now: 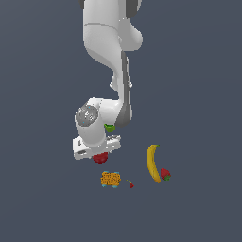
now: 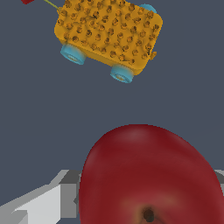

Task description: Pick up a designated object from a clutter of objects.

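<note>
Filling the near half of the wrist view: one red apple point(image 2: 148, 179), round, glossy, deep crimson with faint darker streaks and a small brown stem pit facing the camera. It sits between the grey fingers point(image 2: 48, 203) of the gripper point(image 1: 99, 158), one finger plainly visible beside it, the other only a sliver at the far edge; whether the pads press on it cannot be told. In the exterior view the apple shows as a small red patch directly under the white hand, just above the grey floor point(image 1: 198, 94). Other items: an orange-yellow studded box point(image 2: 109, 33) with cyan round feet, near the apple; a tiny cherry point(image 1: 131, 185) just beside the box; a yellow banana point(image 1: 152, 163), well apart toward the exterior view's right, with a strawberry point(image 1: 165, 174) touching its lower end; a green cup point(image 1: 109, 127), partly hidden behind the arm.
</note>
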Tool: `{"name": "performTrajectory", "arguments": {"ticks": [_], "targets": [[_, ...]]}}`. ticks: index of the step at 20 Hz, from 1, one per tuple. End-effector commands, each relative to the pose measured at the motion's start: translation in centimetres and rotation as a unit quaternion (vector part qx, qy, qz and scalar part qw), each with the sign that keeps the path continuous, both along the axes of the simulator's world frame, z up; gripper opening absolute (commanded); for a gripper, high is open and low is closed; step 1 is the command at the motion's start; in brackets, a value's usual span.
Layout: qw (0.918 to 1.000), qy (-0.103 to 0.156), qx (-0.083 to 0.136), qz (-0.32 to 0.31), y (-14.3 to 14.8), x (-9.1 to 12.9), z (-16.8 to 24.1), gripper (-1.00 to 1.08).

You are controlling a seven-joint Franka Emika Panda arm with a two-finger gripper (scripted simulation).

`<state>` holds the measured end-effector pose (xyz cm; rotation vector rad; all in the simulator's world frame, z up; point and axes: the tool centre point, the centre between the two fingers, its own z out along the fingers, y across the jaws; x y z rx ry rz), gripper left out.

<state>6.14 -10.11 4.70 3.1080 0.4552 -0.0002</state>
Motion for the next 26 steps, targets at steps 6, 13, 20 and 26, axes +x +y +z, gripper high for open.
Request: {"name": "performTrajectory", "arguments": {"ticks": [6,13,20,26], "targets": [[1.0,0.0,0.0,0.0,0.0,0.0,0.1,-1.0],[1.0,0.0,0.0,0.0,0.5,-0.4,2.0,-1.0],[1.0,0.0,0.0,0.0,1.5,-1.2,6.6,-1.0],[1.0,0.0,-0.001,0.001,2.9,-2.2,12.6,-1.0]]}}
